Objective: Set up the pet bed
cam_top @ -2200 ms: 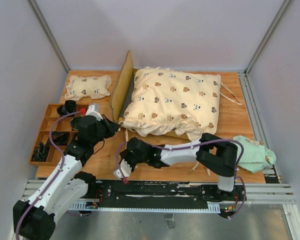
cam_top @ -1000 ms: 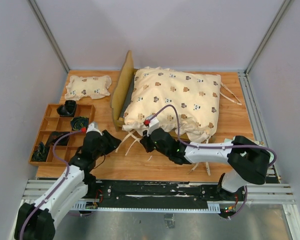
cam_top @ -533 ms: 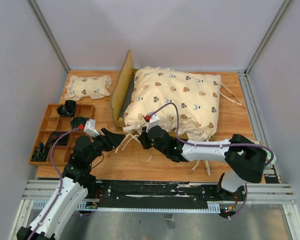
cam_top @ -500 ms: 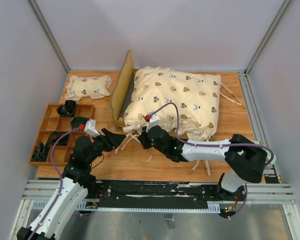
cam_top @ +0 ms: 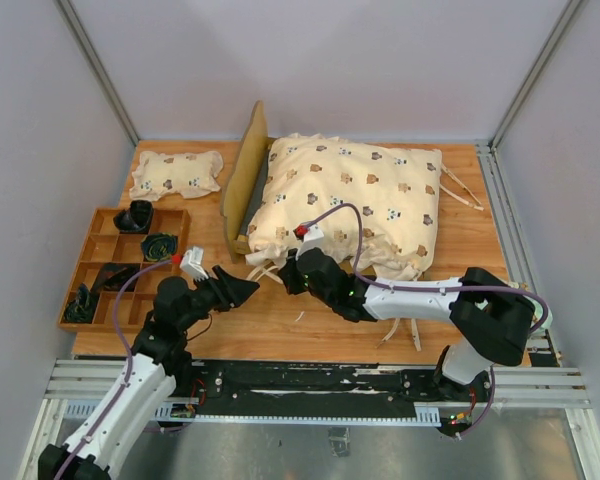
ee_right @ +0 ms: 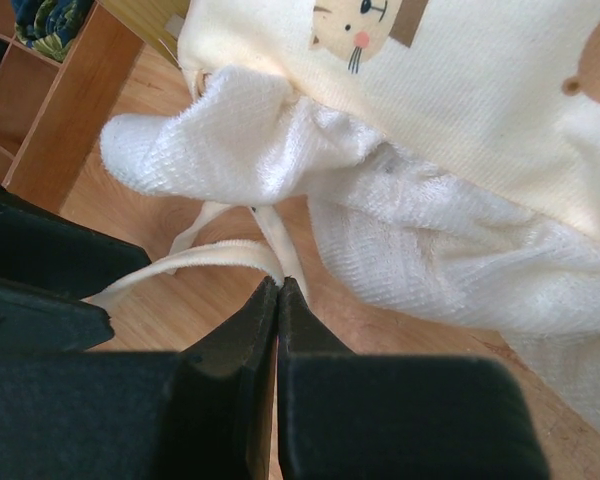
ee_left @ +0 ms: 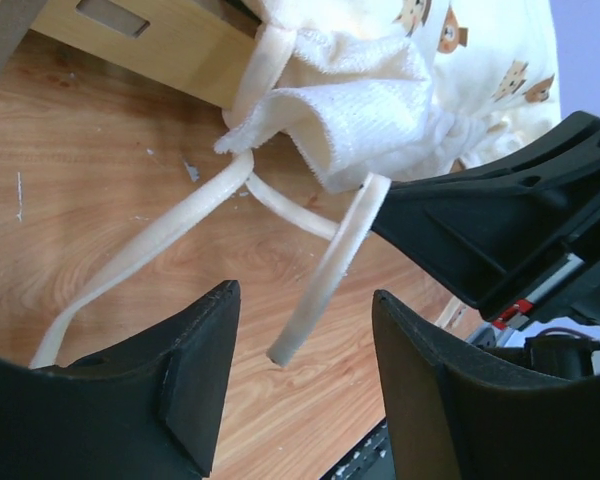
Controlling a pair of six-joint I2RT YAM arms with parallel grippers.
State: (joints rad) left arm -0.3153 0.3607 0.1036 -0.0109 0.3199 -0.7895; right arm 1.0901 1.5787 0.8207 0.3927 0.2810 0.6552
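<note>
The pet bed (cam_top: 242, 178), a light-wood frame with a wavy headboard, stands mid-table; its side rail (ee_left: 150, 40) shows in the left wrist view. A cream bear-print quilt (cam_top: 350, 200) lies over it, and white tie straps (ee_left: 180, 225) hang from its near-left corner onto the table. My right gripper (ee_right: 278, 288) is shut, pinching one strap (ee_right: 215, 258) at its tips just below the quilt's corner (ee_right: 230, 150). My left gripper (ee_left: 305, 370) is open above the table surface, and a loose strap end (ee_left: 285, 345) hangs between its fingers without touching them. The two grippers nearly meet (cam_top: 265, 280).
A wooden compartment tray (cam_top: 92, 262) holding dark items sits at the left edge, close to my left arm. A small bear-print pillow (cam_top: 175, 172) lies at the back left. More straps (cam_top: 460, 190) trail off the quilt's right side. The right arm's elbow (cam_top: 495, 310) rests near the right edge.
My left gripper has swung right toward the straps and opened wider. The right gripper keeps its pinch on the strap and has risen and shifted toward the quilt.
</note>
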